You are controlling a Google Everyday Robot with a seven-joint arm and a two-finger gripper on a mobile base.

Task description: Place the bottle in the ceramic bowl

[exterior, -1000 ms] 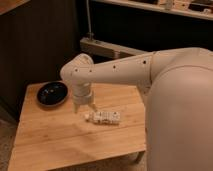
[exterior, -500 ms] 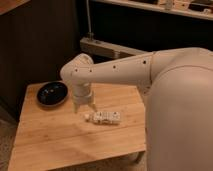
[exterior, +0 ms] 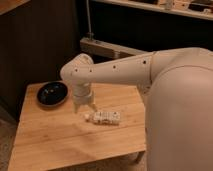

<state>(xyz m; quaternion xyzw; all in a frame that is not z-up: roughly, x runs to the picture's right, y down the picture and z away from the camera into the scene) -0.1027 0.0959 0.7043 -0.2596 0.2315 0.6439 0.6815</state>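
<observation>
Camera view, tabletop with arm. Over the last second I see no change: the arm (exterior: pixel 117 72), the bottle and the bowl all sit where they were, and the pincer has neither dropped nor closed.

(a) The gripper (exterior: pixel 85 107) points down over the middle of the wooden table (exterior: pixel 60 145), between bowl and bottle. Its two fingers are spread apart with nothing between them.

(b) The bottle (exterior: pixel 104 118) lies on its side on the table, well below the gripper and a little nearer the front edge. Its white cap points towards the gripper. It is not held, and I cannot tell whether a fingertip touches it.

(c) The bowl (exterior: pixel 41 99) stands near the table's far left corner, apart from the bottle, with nothing inside it.

I judge from this pause that the task is in its early part. The grasp is not yet made, and the lift, the carry to the bowl and the release all remain.

Count: one bottle, one bowl, one table, one arm carrying one gripper.
</observation>
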